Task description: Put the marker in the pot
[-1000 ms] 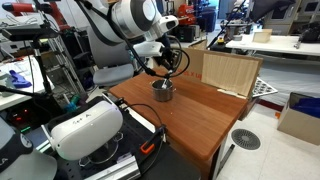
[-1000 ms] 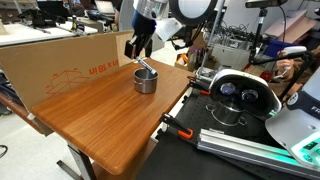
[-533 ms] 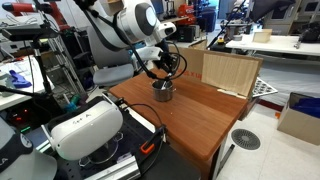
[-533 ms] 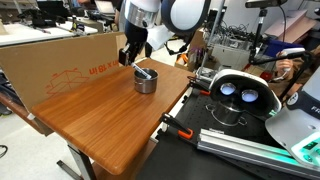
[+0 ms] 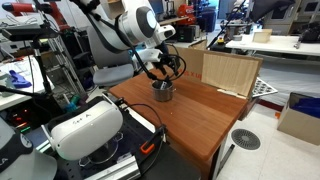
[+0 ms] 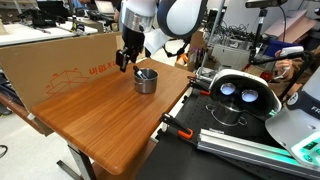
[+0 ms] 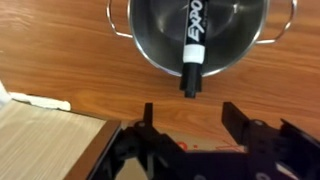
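Once the marker was left in the pot, end over its 6 o'clock rim, the gripper was drawn back, fingers spread empty; task judged done.

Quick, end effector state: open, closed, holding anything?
End effector: open, holding nothing; the marker rests in the pot.

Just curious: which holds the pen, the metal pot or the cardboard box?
The shiny metal pot: the marker leans inside, one end over its rim. The cardboard box stands apart.
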Available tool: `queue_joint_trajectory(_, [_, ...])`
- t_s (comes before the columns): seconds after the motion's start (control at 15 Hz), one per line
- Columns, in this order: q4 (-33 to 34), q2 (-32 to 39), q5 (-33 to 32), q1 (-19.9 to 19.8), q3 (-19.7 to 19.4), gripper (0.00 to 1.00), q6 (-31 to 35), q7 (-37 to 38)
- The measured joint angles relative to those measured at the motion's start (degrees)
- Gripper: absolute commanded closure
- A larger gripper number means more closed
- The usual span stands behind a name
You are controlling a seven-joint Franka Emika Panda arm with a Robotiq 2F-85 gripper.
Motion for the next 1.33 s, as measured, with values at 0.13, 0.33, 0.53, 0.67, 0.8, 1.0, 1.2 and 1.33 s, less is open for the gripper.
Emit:
queue_joint_trajectory(0.13, [0.05,0.00,0.00,0.00,0.00,0.00,-0.38,0.04])
queue_joint_trajectory(0.33, [0.05,-0.13,0.63,0.00,0.20,0.00,-2.50,0.16])
queue_joint_trajectory(0.53, [-0.54,-1.60,2.09,-0.11,1.13,0.00,-6.19,0.15])
queue_joint_trajectory(0.67, [-1.50,-4.00,3.87,-0.32,2.07,0.00,-9.85,-0.25])
queue_joint_trajectory(0.8, [-2.78,-7.37,5.65,-0.79,3.13,0.00,-13.02,-1.10])
queue_joint_trajectory(1.0, [-4.64,-13.74,7.10,-3.65,6.23,0.00,-18.31,-2.50])
queue_joint_trajectory(1.2, [-6.05,-20.91,10.42,-7.19,10.49,0.00,-26.01,-5.82])
queue_joint_trajectory(1.33, [-6.96,-25.50,12.04,-9.07,13.00,0.00,-31.69,-8.42])
